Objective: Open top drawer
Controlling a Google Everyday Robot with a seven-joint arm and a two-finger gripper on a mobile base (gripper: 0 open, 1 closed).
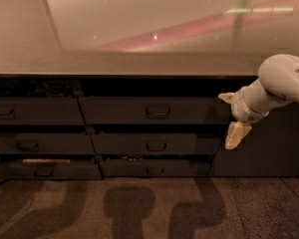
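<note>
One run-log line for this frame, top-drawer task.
hand: by right end of top drawer, apart from handle | handle: ungrasped

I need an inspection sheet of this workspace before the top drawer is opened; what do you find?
Surface: countertop, glossy, reflecting lights.
Job's things: top drawer, its handle untouched.
Clutter: pale strip at the top edge of the bottom-left drawer.
Grippers: gripper to the right of the handle, apart from it, near the drawer front's right end.
Cables: nothing seen.
Surroundings: carpet with shadows; other drawer fronts below and left.
</note>
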